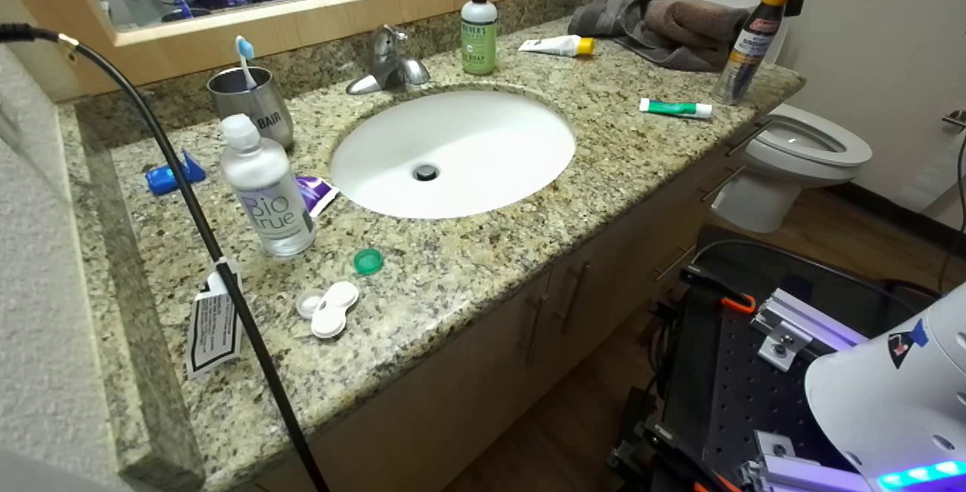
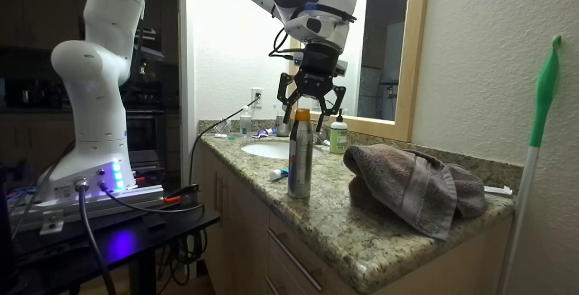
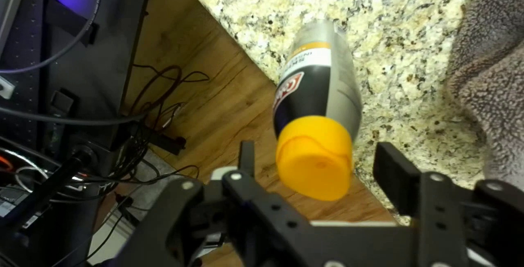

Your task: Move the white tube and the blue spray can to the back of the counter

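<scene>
The blue spray can (image 1: 746,54) with an orange cap stands near the counter's front edge; it also shows in an exterior view (image 2: 300,159) and in the wrist view (image 3: 311,82). The white tube (image 1: 555,45) with a yellow cap lies at the back of the granite counter (image 1: 604,137), between soap bottle and towel. It is hidden in an exterior view and out of the wrist view. My gripper (image 3: 315,152) is open and empty, pointing down at the can's top. The orange cap shows between its fingers with a gap on both sides. It appears in both exterior views (image 2: 303,124).
A small green tube (image 1: 675,109) lies beside the can. A crumpled grey-brown towel (image 2: 411,182) lies at the counter's back right end. The green soap bottle (image 1: 478,35), faucet (image 1: 389,66) and sink (image 1: 483,137) are farther along. A clear bottle (image 1: 268,190) and black cable (image 1: 204,228) are beyond.
</scene>
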Robot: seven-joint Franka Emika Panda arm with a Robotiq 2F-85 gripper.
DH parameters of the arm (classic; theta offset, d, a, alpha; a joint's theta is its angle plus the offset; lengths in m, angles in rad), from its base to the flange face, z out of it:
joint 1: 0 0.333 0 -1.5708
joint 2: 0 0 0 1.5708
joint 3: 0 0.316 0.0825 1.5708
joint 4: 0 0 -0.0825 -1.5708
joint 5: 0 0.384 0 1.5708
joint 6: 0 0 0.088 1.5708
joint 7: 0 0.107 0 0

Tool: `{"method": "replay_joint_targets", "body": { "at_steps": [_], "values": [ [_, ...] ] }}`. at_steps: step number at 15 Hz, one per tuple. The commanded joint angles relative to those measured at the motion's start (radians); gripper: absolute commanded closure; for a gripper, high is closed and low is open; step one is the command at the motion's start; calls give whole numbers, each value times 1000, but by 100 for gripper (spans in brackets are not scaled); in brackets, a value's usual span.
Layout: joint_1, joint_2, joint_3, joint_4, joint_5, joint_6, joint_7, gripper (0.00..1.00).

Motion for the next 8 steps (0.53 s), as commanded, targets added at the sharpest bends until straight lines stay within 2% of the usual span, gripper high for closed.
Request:
{"method": "replay_joint_targets", "body": {
  "at_steps": [1,4,8],
  "values": [
    [-1,-13,1,7,14,-33,-44,56],
    [0,-12,8,4,33,-36,-75,75],
    [5,-13,8,6,44,-30,-92,88]
  ]
}}
